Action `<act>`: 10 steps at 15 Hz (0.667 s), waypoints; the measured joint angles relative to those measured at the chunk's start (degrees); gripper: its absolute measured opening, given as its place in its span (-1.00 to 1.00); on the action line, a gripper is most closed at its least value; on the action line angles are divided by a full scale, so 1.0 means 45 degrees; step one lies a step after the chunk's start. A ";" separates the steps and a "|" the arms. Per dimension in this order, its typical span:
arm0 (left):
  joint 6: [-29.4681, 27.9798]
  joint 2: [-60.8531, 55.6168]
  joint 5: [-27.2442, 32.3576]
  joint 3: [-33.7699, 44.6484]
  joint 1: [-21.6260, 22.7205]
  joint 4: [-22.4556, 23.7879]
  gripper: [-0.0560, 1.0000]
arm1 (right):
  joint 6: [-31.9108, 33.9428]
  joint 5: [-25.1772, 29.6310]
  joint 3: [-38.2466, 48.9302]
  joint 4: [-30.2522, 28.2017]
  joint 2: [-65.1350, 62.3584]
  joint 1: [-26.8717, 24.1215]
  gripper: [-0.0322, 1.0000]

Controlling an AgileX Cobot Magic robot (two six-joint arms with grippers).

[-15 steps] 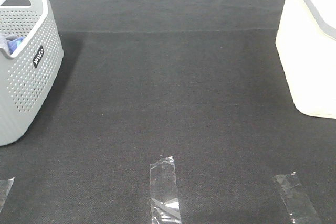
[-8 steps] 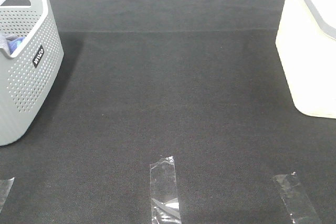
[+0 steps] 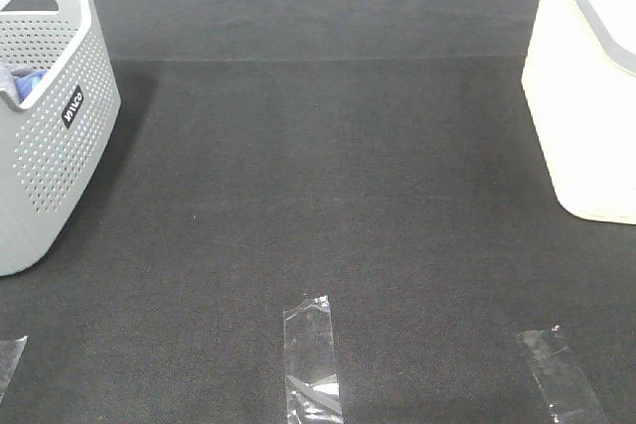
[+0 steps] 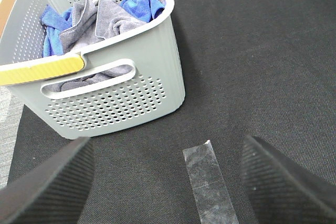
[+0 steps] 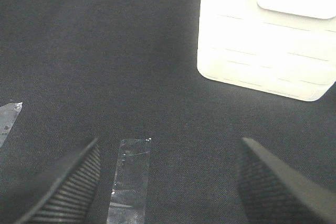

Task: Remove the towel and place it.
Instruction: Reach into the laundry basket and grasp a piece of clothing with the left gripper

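Left gripper (image 4: 168, 141), jaws spread, sits nearer the towel (image 4: 107, 17), crumpled in the basket (image 3: 50, 176) at the mat's (image 3: 328, 166) nine o'clock.

Towel (image 4: 111, 17) apparently half-buried in basket (image 4: 126, 109); white bin (image 3: 586, 126) cropped by edge.

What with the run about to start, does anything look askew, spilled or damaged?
Nothing spilled or damaged. The towel lies crumpled with a blue cloth in the basket. Only the tape strips on the mat look slightly crooked and wrinkled.
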 joint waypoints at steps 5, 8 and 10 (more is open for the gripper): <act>0.0000 0.0000 0.0000 0.0000 0.0000 0.0000 0.50 | 0.0000 0.0000 0.0000 0.0000 0.0000 0.0000 0.39; 0.0000 0.0000 0.0000 0.0000 0.0000 0.0038 0.50 | 0.0000 0.0000 0.0000 0.0000 0.0000 0.0000 0.39; 0.0000 0.0000 0.0000 0.0000 0.0000 0.0038 0.50 | 0.0000 0.0000 0.0000 0.0000 0.0000 0.0000 0.39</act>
